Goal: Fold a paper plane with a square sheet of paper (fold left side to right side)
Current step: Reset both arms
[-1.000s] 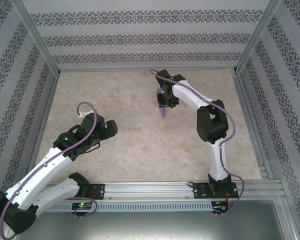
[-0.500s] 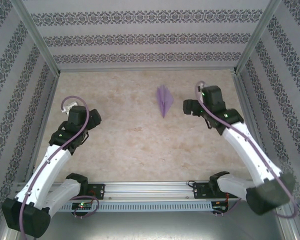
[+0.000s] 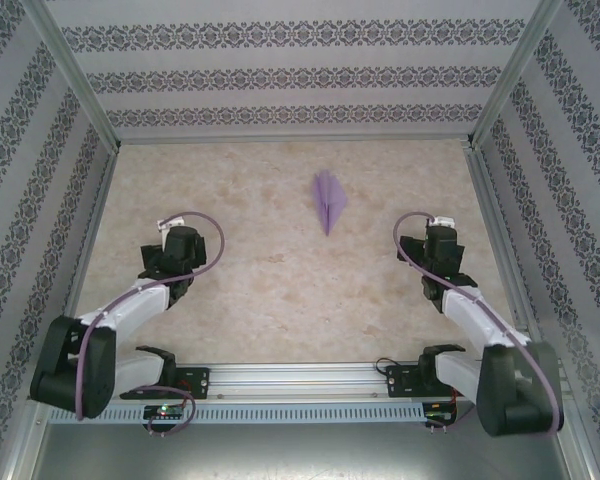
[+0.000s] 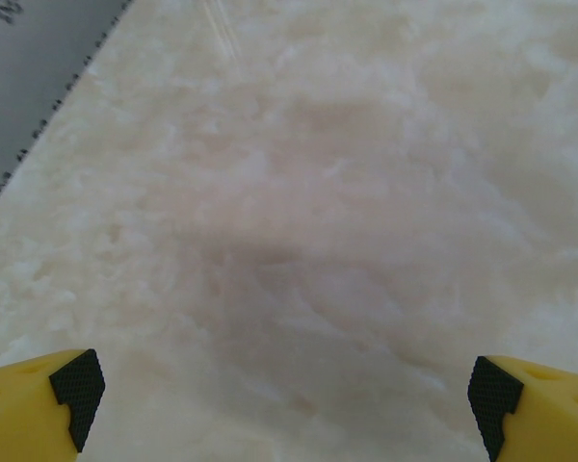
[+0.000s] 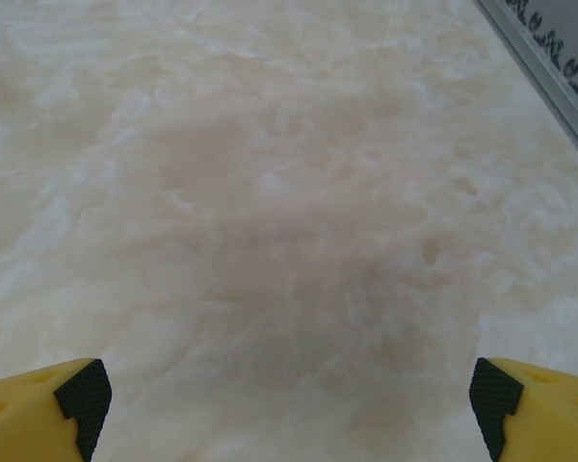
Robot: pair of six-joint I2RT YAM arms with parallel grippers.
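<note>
Out ahead of both grippers, roughly midway between them and well apart from either, the paper plane lies on the table looking finished.

It is a narrow lilac dart with a centre crease, its tip pointing back toward the arms, so I would judge the folding done and little or nothing left. The left gripper has its jaws spread wide with nothing between them, and the right gripper is the same, each over bare marbled surface. Both arms reach out over the sides of the table, grippers about halfway up it. Bare table lies all round the plane. The patterned walls stand beyond it and outboard of each gripper.
</note>
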